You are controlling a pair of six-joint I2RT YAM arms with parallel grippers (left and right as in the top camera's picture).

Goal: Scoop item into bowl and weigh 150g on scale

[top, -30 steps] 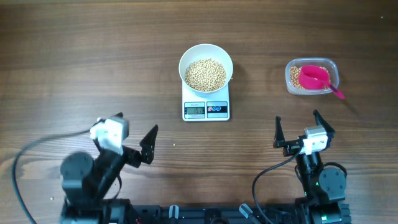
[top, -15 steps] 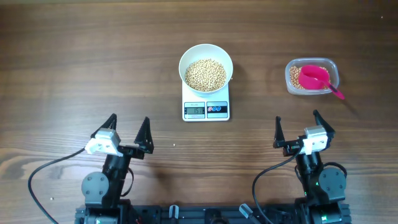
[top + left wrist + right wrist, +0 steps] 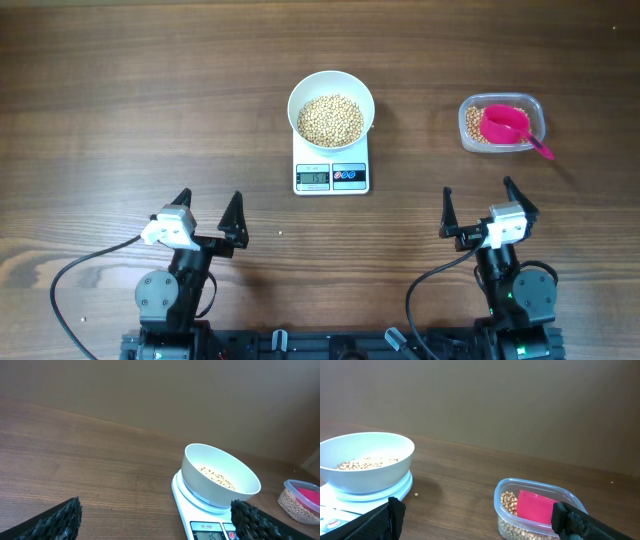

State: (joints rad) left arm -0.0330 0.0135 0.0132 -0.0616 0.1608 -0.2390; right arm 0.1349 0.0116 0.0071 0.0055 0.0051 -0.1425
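Note:
The white bowl point(image 3: 331, 107) stands on the white scale point(image 3: 331, 176) at the table's centre, holding a pile of beige beans point(image 3: 330, 119). From the left wrist view the bowl point(image 3: 220, 476) and the scale's display point(image 3: 214, 533) show. The right wrist view has the bowl point(image 3: 365, 462) at left. My left gripper point(image 3: 208, 207) rests open near the front left, nothing between its fingers. My right gripper point(image 3: 478, 198) stands open at the front right, also empty. Both are well short of the scale.
A clear plastic tub point(image 3: 502, 123) at the back right holds more beans and a pink scoop point(image 3: 510, 126); it appears as the tub point(image 3: 540, 510) in the right wrist view. One stray bean point(image 3: 415, 494) lies beside the scale.
My left arm has swung back from a tilted pose and settled upright, its gripper now pointing straight ahead. The right arm has not moved.

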